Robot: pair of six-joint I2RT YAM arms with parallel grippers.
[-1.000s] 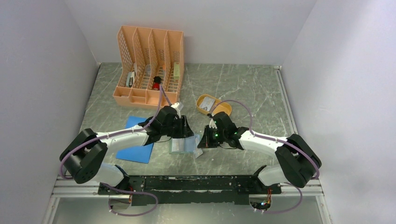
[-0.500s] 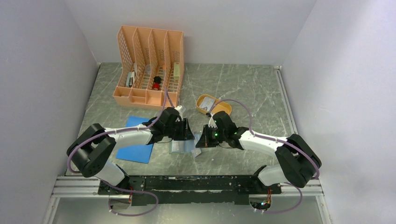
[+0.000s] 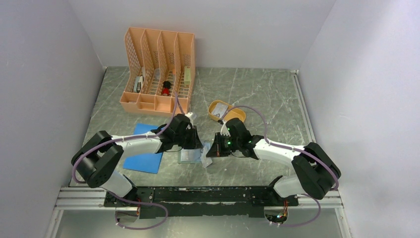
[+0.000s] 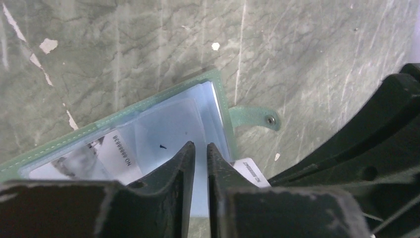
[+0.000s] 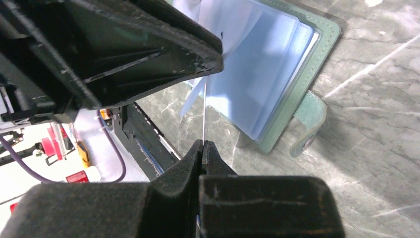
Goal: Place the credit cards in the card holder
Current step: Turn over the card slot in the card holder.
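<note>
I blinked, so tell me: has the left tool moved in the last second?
Yes, slightly: the left tool has edged away from the peach organiser, towards the card holder.

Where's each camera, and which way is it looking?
Top: above and behind, looking down on the table; left gripper and right gripper show.
Left wrist: on the left arm, looking down past its gripper at the card holder.
Right wrist: on the right arm, facing its gripper pinching a credit card.
Both wrists see the card holder.
</note>
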